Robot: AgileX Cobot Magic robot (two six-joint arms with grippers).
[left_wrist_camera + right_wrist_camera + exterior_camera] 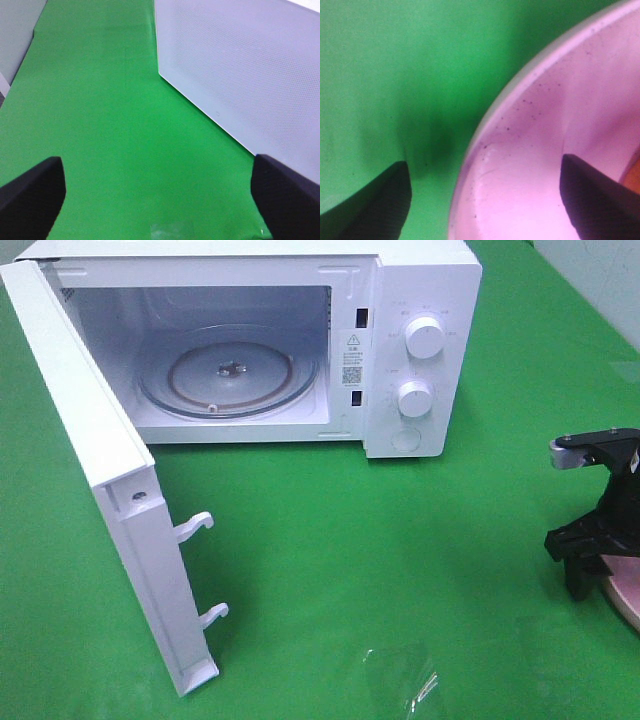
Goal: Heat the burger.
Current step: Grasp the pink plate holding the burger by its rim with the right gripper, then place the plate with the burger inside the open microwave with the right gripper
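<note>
I am watching the right gripper (pixel 485 200) hanging unclenched, its jaws straddling the rim of the round pink plate (pixel 535 130) on the green cloth (pixel 400 560). Of the golden-brown burger (pixel 634 181) only an orange sliver is showing on that plate, behind one finger. The left gripper (pixel 157 200) is gaping wide and empty beside the boxy white microwave (pixel 420 340) and its open door (pixel 240 70).

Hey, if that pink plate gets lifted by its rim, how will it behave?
The pink plate looks rigid, with a raised moulded rim, so it probably won't flex. Its smooth surface may be slippery. The right gripper straddles just one edge, so the plate could tilt when lifted.
</note>
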